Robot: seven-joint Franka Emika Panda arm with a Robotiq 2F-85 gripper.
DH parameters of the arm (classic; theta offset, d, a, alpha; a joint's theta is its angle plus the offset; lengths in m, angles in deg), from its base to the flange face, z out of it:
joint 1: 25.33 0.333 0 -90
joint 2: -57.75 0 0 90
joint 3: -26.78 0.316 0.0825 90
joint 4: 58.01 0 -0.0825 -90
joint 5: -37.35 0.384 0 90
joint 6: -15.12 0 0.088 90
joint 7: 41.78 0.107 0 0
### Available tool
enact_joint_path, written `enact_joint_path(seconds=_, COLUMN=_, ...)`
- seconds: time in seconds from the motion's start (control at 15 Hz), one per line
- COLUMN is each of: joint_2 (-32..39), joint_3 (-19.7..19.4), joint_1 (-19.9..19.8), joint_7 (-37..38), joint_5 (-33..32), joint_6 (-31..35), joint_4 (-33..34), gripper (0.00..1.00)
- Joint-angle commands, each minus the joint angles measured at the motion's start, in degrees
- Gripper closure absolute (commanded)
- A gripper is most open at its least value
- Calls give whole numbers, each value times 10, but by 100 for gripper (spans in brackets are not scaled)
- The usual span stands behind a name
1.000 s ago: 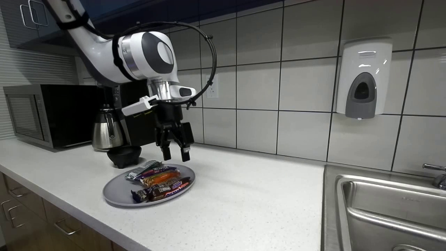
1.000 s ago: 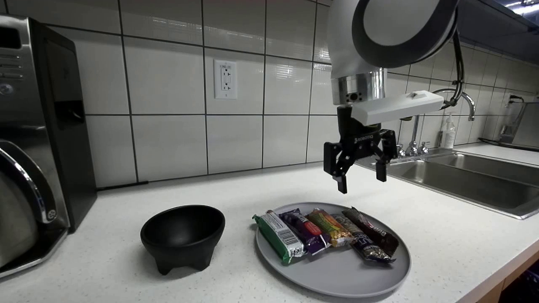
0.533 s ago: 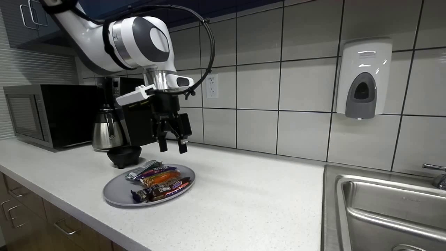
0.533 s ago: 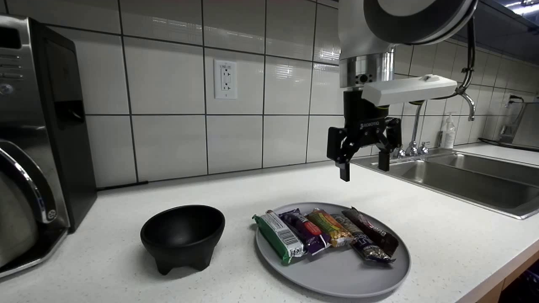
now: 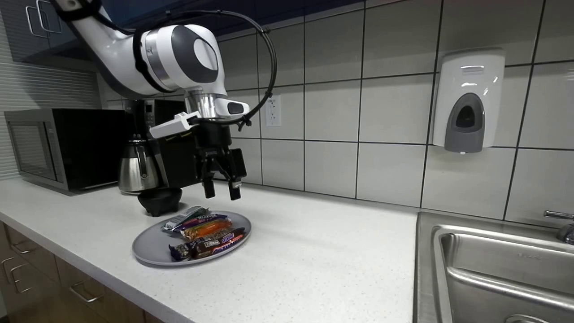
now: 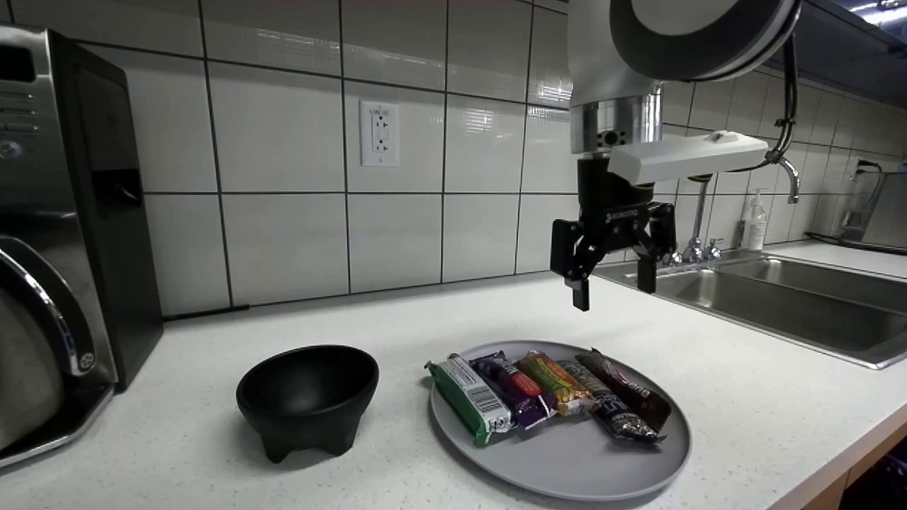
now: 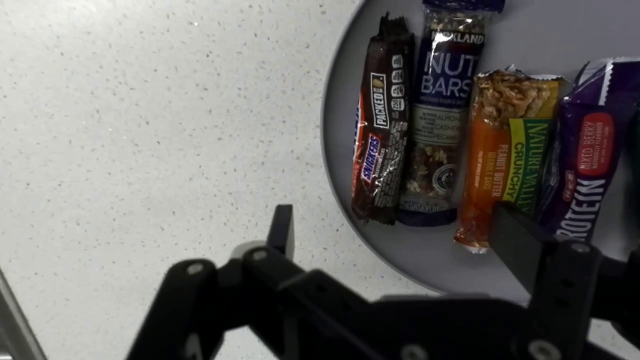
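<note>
The black claw has risen since a second ago, wide and empty; the glossy brown oblong Snickers bar lies lower, crosswise to the closing line.

The wrist view's edges crop the plate, leaving only a sliver of, apparently, the green bar.

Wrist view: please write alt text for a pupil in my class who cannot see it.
A black claw, open and empty, spans the bottom. Beyond it, a gray plate, partly out of frame, on a speckled white counter holds, left to right, a Snickers bar, a Kirkland nut bar, a Nature Valley bar and a purple protein bar.
</note>
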Motion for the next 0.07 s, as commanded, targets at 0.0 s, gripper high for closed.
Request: enact_joint_path(seconds=0.0, joint_2=0, joint_3=13, joint_1=-13, joint_7=-1, joint_5=1, joint_6=-2, joint_4=1, gripper=0)
